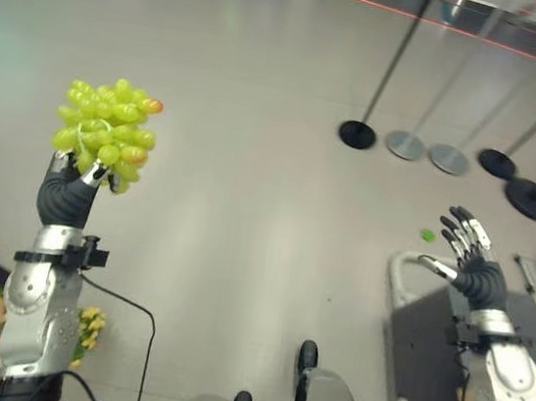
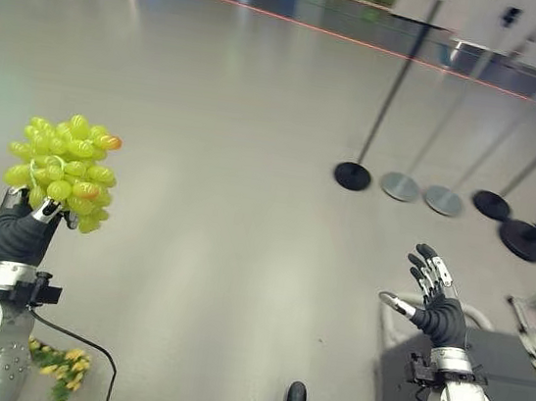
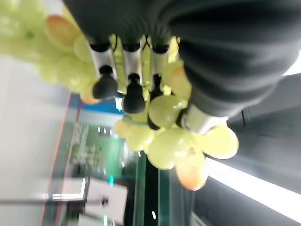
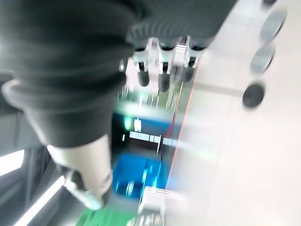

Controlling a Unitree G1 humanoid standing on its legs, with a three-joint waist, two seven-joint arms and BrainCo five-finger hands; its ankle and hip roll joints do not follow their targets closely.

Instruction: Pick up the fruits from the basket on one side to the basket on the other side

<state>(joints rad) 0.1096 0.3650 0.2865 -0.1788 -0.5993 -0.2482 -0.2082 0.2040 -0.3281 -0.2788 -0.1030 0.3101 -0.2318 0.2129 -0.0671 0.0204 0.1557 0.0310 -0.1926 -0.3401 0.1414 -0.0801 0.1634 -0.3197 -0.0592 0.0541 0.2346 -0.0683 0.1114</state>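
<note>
Left hand (image 1: 70,186) raised high on the left, fingers curled around a bunch of green grapes (image 1: 106,130). Right hand (image 2: 435,307) on the right, spread wide and empty. Better to carry slowly and keep the grip firm but gentle: round, smooth, glossy berries, a few blushed orange, probably loose on stems.

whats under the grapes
The left hand, fingers curled round the grapes from below, held up over bare floor. The stem is only partly hidden by fruit.
</note>
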